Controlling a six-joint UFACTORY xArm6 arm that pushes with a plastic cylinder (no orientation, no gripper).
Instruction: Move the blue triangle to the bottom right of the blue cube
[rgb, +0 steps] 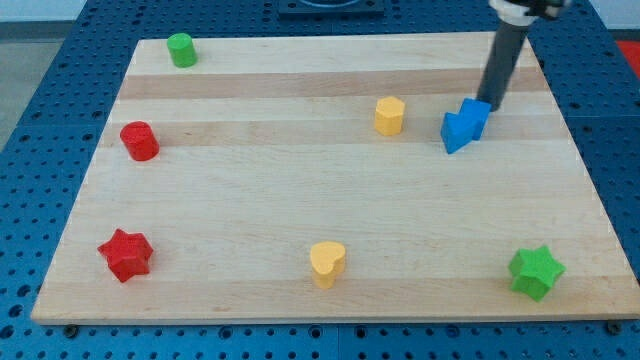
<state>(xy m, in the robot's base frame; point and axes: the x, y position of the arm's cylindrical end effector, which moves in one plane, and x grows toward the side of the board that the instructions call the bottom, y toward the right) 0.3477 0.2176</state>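
Observation:
Two blue blocks touch each other at the view's upper right. The one on the right looks like the blue cube (477, 115). The one on its lower left looks like the blue triangle (455, 132). My tip (492, 104) is the end of the dark rod that comes down from the view's top right. It stands right at the upper right side of the blue cube, and seems to touch it.
A yellow block (389, 116) sits left of the blue pair. A green cylinder (181, 49), a red cylinder (139, 141), a red star (125, 254), a yellow heart (327, 263) and a green star (535, 272) lie on the wooden board (300, 200).

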